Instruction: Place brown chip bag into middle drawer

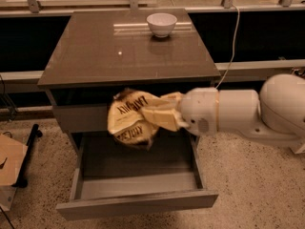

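Camera view has the gripper clamped on one edge of the brown chip bag, holding it in the air right above the back half of the open middle drawer. Bag sticks out sideways from the grip, along the drawer's width, so I'd guess it just needs to go straight down and get let go. Looks crumpled and puffy, mostly pale yellow, dark brown on top, lettering upside down.

White bowl on cabinet top, white cable
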